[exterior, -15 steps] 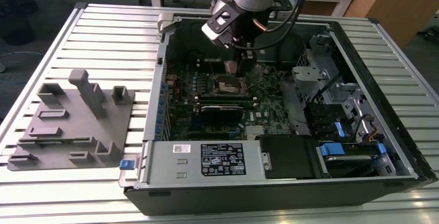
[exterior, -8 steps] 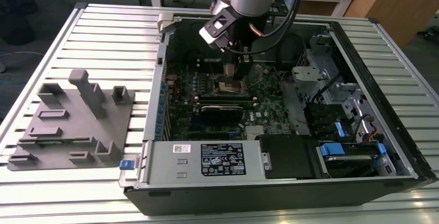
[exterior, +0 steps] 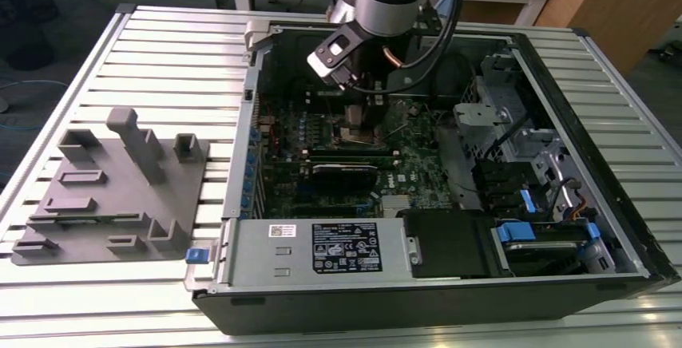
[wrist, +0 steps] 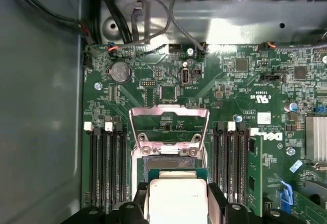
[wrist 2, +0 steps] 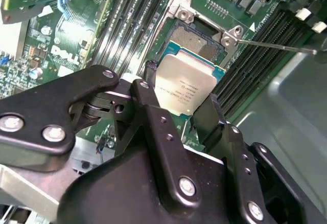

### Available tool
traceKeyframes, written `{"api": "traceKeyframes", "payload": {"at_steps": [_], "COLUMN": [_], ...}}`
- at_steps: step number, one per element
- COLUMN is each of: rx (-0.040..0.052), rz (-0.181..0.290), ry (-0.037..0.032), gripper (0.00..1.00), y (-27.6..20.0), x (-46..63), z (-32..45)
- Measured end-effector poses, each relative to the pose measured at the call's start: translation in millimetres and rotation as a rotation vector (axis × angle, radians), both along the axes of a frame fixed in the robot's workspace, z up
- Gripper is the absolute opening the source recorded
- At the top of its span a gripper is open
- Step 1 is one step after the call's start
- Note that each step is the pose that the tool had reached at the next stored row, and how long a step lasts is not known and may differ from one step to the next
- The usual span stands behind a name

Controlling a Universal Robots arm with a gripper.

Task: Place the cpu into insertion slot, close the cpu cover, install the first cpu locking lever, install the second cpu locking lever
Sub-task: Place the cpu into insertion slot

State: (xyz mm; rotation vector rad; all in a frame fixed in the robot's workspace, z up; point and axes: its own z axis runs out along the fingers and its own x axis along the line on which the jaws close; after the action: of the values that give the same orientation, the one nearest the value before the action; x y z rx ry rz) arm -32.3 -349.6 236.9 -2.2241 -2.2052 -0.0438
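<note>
The cpu (wrist 2: 188, 83) is gripped between the closed fingers of the gripper (wrist 2: 180, 87). The insertion slot (wrist 2: 200, 36) lies just beneath it, toward the raised cpu cover (wrist: 168, 112).

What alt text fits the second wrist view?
The black claw grips the cpu by two opposite edges, close to the open insertion slot on a green motherboard. Long black memory slots run on both sides of it.

Slatted metal table (exterior: 171, 53) bears open computer case (exterior: 319, 312) and grey fixture (exterior: 112, 204).
</note>
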Motion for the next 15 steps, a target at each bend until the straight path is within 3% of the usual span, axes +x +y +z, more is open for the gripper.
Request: {"api": "traceKeyframes", "payload": {"at_steps": [4,7,13,15], "rx": [-0.0001,-0.0001,0.0003,0.0018], "rz": [0.000,0.000,0.000,0.000], "ry": [-0.0019,-0.0072,-0.0353,-0.0373], "gripper": [0.54,0.54,0.54,0.54], "y": [0.0,0.0,-0.1,0.0], "x": [-2.6,-4.8,-8.6,-9.8], "z": [-7.3,-11.5,-16.9,-17.8]}}
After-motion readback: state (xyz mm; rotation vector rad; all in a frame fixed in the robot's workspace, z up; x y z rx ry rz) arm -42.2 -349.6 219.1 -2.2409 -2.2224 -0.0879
